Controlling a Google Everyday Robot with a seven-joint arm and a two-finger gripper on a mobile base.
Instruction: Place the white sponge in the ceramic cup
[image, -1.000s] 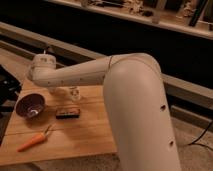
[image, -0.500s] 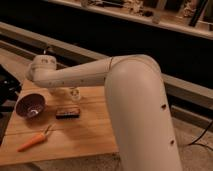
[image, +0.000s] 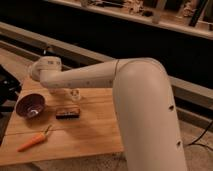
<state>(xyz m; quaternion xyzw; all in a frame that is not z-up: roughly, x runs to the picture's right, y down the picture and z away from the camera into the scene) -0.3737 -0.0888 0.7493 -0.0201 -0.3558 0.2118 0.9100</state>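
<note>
My white arm (image: 100, 75) reaches from the right across the wooden table (image: 90, 137) to its back left corner. The gripper (image: 36, 71) is at the arm's far end there, above and behind the dark purple bowl (image: 31, 105), and the wrist housing mostly hides it. I do not see the white sponge or the ceramic cup; either may be hidden behind the arm.
A black block with an orange edge (image: 67, 114) lies mid-table. A carrot (image: 32, 141) lies near the front left edge. A tiny pale shaker-like thing (image: 76, 94) stands just under the forearm. Dark railings and a ledge run behind the table.
</note>
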